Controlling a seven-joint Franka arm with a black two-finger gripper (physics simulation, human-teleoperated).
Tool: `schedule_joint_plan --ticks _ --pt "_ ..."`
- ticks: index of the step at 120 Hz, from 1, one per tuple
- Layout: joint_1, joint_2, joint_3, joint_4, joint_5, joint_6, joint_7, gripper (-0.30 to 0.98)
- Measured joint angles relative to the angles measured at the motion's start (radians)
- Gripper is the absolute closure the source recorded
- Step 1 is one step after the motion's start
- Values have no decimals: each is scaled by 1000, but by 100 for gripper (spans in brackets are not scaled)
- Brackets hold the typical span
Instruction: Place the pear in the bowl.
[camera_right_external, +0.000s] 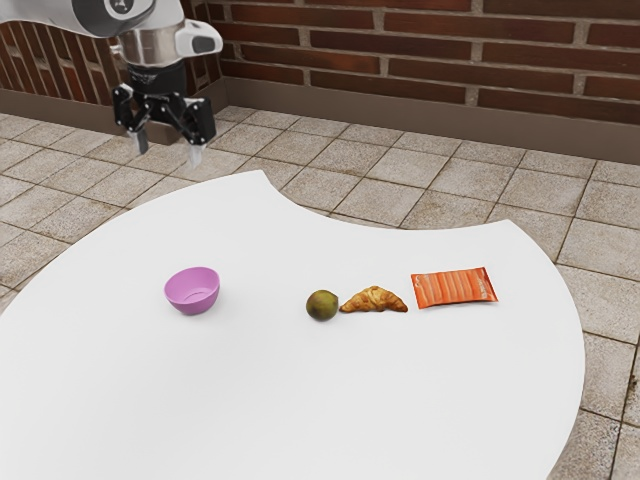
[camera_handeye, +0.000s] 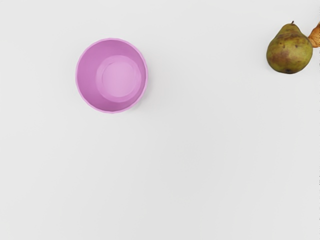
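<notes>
Beside the croissant (camera_right_external: 375, 300), the pear (camera_handeye: 289, 50) lies lengthwise, stem toward the wall (camera_right_external: 430, 65).

Olive-brown pear (camera_handeye: 289, 51) — on its side, well apart from upright pink bowl (camera_handeye: 88, 75).

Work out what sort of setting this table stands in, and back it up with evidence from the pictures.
Perhaps a patio or a plain brick-walled room: a brick wall rises behind square stone-look floor tiles, around a white table.
</notes>
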Motion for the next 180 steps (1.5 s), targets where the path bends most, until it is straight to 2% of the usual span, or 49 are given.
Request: schedule_joint_plan --ticks 27,55,71,132,180 --pt "-4 43 -5 -8 -6 70 -23 0" --pt "-50 151 -40 -58 -92 141 -48 0" --pt "-59 236 -44 -61 -118 213 -60 0" --pt "-76 459 -71 -55 -137 434 -122 0" --pt "-61 659 -68 140 -134 472 -175 0"
